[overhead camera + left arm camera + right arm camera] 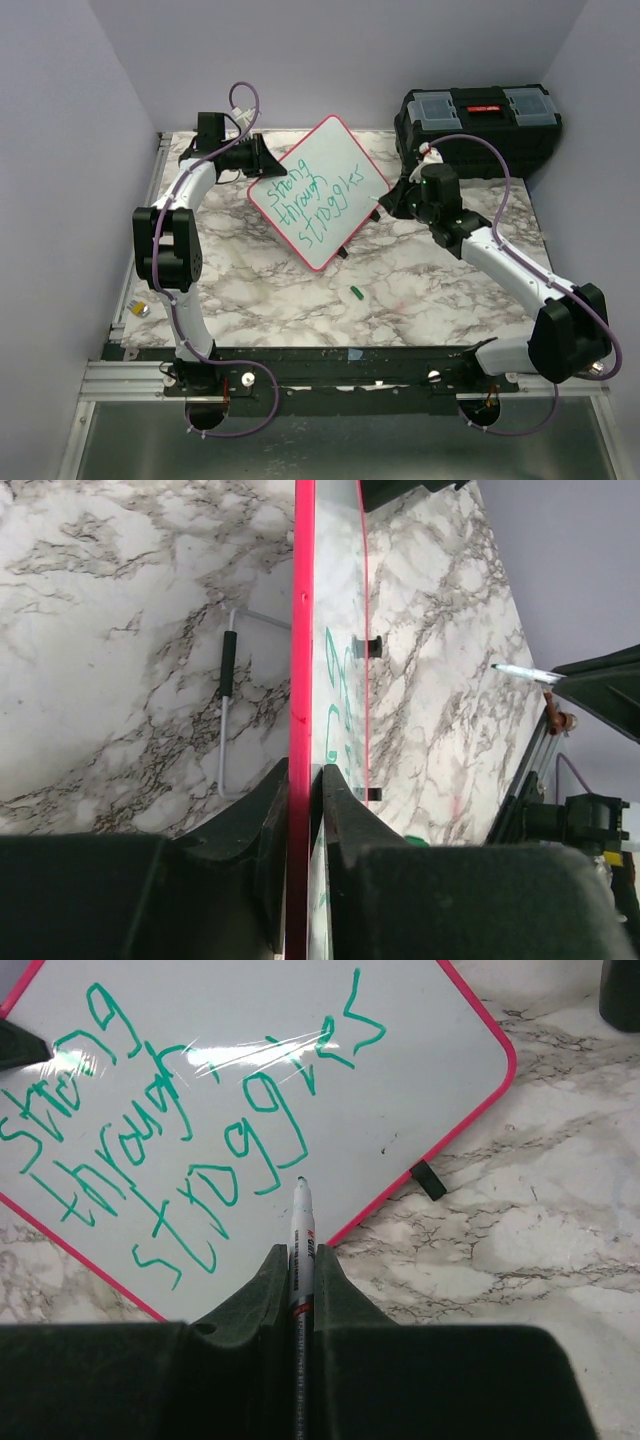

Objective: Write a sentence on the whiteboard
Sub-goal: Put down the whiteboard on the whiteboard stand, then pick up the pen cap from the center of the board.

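The whiteboard (318, 190), white with a pink-red frame, stands tilted on one corner mid-table. The sentence (315, 200) is written on it in green over three lines, clear in the right wrist view (170, 1130). My left gripper (262, 160) is shut on the whiteboard's upper-left edge; the left wrist view has the red frame (300, 630) between the jaws of the left gripper (305, 780). My right gripper (303, 1260) is shut on a white marker (302, 1230), tip by the board's lower-right edge under the last word. I cannot tell if it touches.
A black toolbox (480, 125) stands at the back right, behind the right arm. A green marker cap (355, 293) lies on the marble table in front of the board. The board's wire stand (228, 700) shows behind it. A small metal object (140, 309) lies at the left edge.
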### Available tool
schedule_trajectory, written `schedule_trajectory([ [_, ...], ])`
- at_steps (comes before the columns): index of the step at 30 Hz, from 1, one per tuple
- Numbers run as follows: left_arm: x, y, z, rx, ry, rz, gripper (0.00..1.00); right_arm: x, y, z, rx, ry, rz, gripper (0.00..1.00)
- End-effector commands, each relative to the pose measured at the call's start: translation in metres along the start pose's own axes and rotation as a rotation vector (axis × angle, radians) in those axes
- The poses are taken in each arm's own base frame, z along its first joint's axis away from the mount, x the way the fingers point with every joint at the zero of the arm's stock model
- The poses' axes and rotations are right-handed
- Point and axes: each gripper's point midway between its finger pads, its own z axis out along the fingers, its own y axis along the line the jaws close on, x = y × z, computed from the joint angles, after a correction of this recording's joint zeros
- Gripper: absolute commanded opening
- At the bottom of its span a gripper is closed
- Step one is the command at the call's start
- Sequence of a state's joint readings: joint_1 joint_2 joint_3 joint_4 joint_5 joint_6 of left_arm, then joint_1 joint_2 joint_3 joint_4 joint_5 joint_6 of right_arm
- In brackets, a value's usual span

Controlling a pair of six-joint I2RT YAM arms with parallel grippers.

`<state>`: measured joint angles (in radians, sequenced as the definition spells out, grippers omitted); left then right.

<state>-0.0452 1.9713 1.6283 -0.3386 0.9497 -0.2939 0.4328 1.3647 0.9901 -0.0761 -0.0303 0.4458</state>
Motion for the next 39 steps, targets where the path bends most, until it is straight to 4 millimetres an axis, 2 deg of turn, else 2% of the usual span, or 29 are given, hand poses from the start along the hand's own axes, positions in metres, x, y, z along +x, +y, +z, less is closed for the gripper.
schedule_trajectory([
  [1,0.010,0.009,0.006,-0.027,0.013,0.068,0.21,-0.002,0.010,-0.006,-0.046,-0.017,0.011,0.01],
  [6,0.009,0.009,0.007,-0.023,0.008,0.072,0.28,0.001,0.011,-0.005,-0.056,-0.009,0.016,0.01],
  [14,0.005,0.005,0.006,-0.012,-0.007,0.078,0.33,0.005,0.008,-0.002,-0.049,0.001,0.016,0.01],
  [22,-0.009,-0.006,-0.003,-0.037,-0.039,0.109,0.44,0.003,0.008,-0.003,-0.038,0.006,-0.002,0.01],
  [27,-0.013,-0.005,-0.004,-0.052,-0.049,0.107,0.50,0.002,0.009,-0.004,-0.044,0.007,-0.003,0.01],
  [39,-0.029,0.006,-0.015,-0.113,-0.099,0.085,0.53,0.002,0.010,-0.001,-0.053,0.009,0.000,0.01],
])
